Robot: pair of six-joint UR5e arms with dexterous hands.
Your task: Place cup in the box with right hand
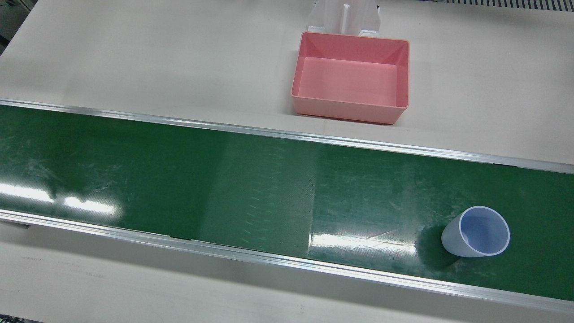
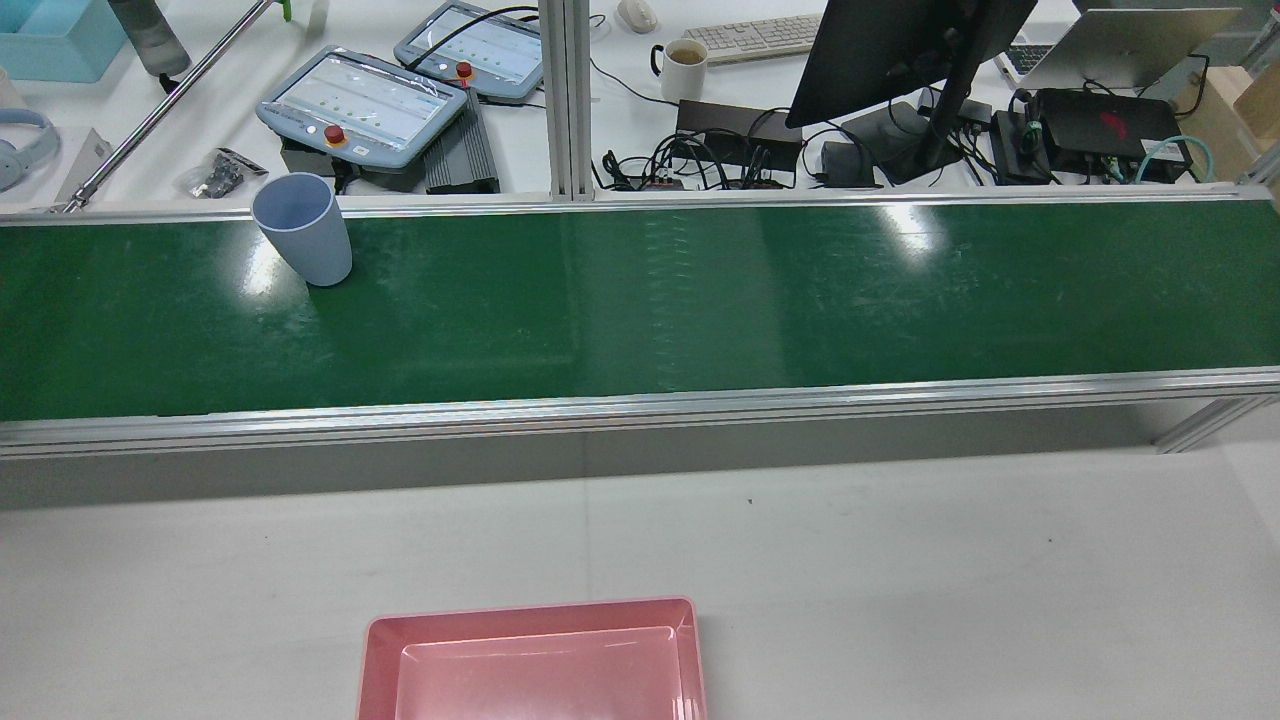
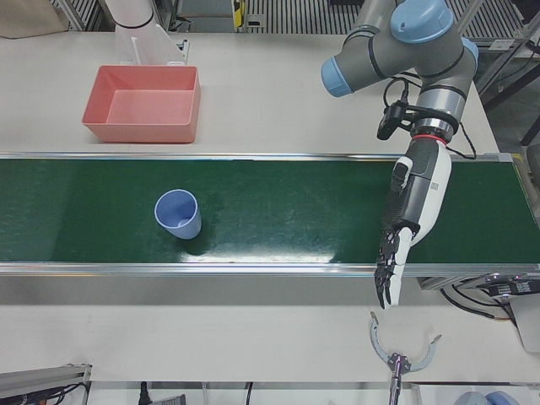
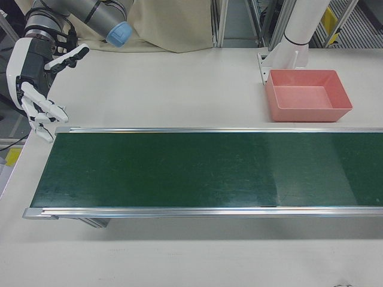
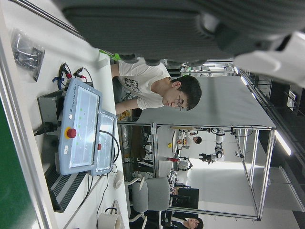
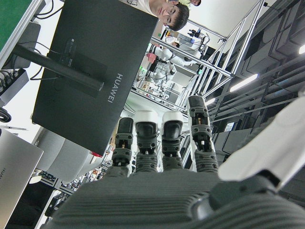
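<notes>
Pale blue cup [image 3: 178, 213] upright on green belt [image 3: 278, 211], right robot hand [image 4: 37, 78] spread, empty

A long green belt [image 2: 640, 300] ran across a white table [image 2: 900, 560]. Behind it sat a desk with a black monitor [image 2: 890, 50], a keyboard [image 2: 755, 35], a mug [image 2: 685, 68] and tangled cables [image 2: 700, 160].

Front view looks steeply down; rear view faces forward from high behind. Both share the conveyor belt [image 1: 179, 179], cup [image 1: 476, 231] and box [image 1: 352, 77]. Hand views lie sideways, facing the operators' desk.
</notes>
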